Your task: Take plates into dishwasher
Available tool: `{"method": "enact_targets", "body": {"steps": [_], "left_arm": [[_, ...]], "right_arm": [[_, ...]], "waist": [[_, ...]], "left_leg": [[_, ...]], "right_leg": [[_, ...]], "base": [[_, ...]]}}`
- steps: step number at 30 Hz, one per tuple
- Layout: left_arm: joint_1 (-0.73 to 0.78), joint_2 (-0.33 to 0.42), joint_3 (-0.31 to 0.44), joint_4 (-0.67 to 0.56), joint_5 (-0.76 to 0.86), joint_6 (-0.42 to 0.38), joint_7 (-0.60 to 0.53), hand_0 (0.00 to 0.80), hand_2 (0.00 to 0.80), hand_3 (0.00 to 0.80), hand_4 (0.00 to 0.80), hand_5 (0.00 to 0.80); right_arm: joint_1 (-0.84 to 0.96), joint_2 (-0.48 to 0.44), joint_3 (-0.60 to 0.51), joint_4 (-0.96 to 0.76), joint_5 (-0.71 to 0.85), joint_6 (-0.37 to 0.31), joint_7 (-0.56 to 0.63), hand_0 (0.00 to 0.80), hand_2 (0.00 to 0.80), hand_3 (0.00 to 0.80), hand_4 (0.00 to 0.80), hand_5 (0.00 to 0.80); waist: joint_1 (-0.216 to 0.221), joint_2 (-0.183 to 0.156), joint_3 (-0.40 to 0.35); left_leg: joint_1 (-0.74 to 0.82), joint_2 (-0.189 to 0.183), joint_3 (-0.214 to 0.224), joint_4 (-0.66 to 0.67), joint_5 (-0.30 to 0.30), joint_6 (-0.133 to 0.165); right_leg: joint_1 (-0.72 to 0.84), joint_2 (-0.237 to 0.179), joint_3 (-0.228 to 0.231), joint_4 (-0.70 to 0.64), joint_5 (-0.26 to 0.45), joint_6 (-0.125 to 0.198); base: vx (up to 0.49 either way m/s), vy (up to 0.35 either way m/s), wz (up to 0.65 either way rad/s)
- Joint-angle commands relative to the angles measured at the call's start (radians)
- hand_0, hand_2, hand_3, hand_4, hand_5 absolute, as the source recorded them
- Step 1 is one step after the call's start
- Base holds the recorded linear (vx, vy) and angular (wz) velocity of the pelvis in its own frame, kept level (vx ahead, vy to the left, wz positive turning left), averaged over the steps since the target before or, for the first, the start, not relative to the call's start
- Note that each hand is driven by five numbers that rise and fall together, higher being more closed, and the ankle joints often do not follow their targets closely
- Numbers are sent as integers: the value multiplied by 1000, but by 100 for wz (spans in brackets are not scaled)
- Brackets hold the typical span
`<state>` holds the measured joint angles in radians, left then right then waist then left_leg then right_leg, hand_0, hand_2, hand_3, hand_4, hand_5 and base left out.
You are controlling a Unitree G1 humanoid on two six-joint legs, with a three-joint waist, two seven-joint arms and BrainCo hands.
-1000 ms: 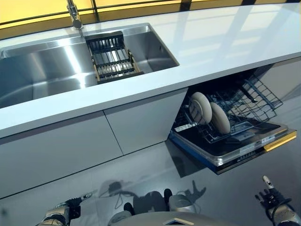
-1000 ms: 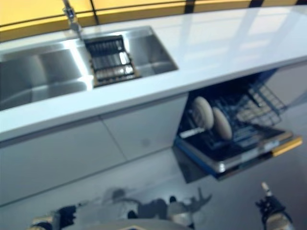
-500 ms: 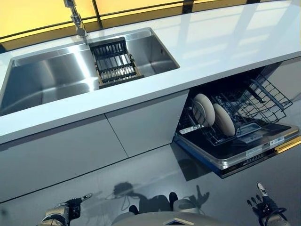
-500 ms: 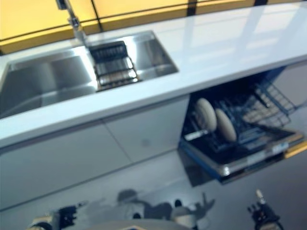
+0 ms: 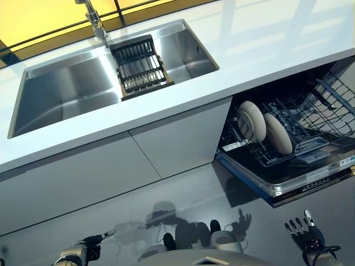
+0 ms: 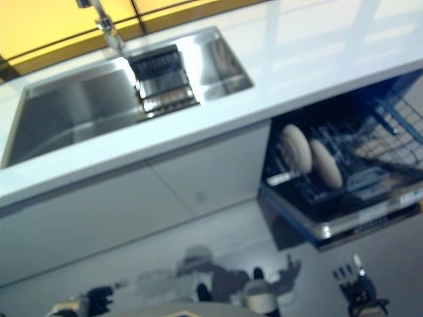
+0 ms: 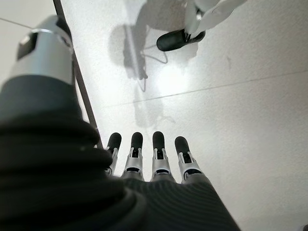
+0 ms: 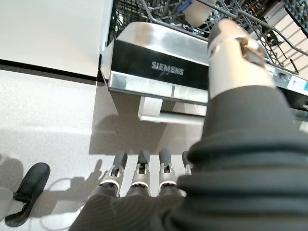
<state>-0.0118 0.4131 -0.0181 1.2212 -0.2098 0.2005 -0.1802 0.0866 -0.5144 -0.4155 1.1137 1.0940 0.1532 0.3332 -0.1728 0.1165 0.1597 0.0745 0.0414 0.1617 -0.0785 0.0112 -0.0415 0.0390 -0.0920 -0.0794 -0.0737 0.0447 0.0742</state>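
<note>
Already two plates (image 5: pixel 263 126) stand on edge in dishwasher rack (image 5: pixel 310 119), faces leftward; left hand (image 7: pixel 144 166) and right hand (image 5: pixel 302 237) low, fingers straight, empty.

Both arms hang low, the left hand (image 7: pixel 144 159) and right hand (image 5: pixel 302 235) empty with fingers straight.

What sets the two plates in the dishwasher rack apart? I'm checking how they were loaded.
The left plate stands nearer the cabinet side and deeper in the rack; the right plate stands nearer the open door. The left plate sits higher in view; the right plate overlaps its edge. Both are pale, round and propped on edge, leaning alike.
</note>
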Motion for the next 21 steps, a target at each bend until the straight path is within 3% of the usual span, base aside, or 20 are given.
{"method": "enact_targets", "body": {"steps": [1,14,21], "left_arm": [[-31,18,-5,-3,18,-25,-9,0,0,0,0,0],[-62,-22,-41,-64,-44,-51,22,0,0,0,0,0],[-53,-60,-78,-66,-85,-77,36,0,0,0,0,0]], "right_arm": [[-60,-37,-14,-16,64,-42,10,0,0,0,0,0],[-142,-121,-19,-96,94,-83,26,0,0,0,0,0],[-223,-183,-16,-192,112,-101,48,0,0,0,0,0]], "waist": [[19,-26,15],[-7,70,106],[-11,102,120]], "left_leg": [[-60,-23,-10,74,-24,26],[-121,-43,-2,67,15,7],[-133,-50,6,59,24,-1]], "right_leg": [[-115,-3,4,207,-89,-7],[-213,-20,17,248,-99,-24],[-237,-25,25,254,-105,-29]], "base": [[-85,34,6],[-92,18,1],[-34,13,-4]]}}
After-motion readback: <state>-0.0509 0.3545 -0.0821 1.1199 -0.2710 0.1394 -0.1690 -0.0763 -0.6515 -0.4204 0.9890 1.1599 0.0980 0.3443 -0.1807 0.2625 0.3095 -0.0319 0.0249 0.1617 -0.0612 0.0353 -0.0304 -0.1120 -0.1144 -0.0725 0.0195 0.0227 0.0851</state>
